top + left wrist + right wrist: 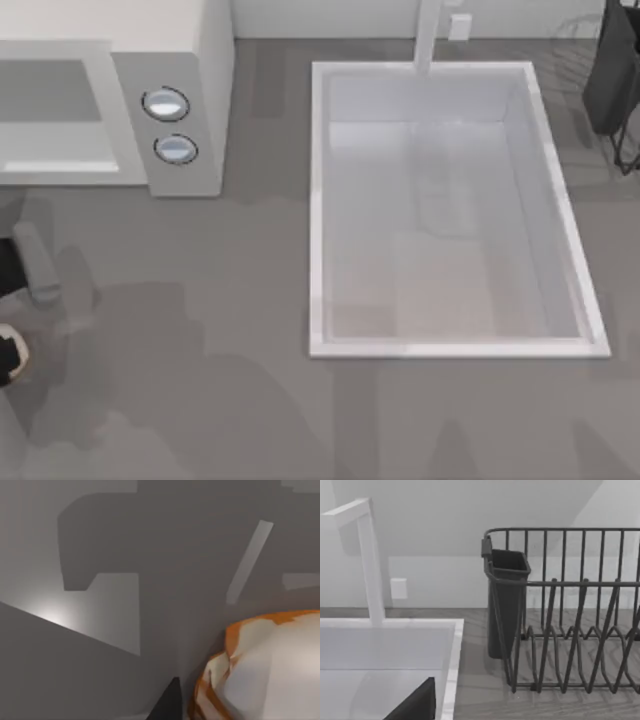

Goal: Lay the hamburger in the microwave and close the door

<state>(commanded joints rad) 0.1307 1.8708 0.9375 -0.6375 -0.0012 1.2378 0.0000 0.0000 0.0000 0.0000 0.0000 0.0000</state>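
Showing close beside the left end effector's dark finger [167, 702], the hamburger [265, 670] looms in the left wrist view; grip unclear. One microwave [185, 90], two knobs [166, 104], one sink [450, 345].

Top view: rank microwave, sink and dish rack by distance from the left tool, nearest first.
Measured from the left tool at the table's left edge:
1. microwave, back left, the same side as the tool.
2. sink, centre to right of the table.
3. dish rack, far back right corner.
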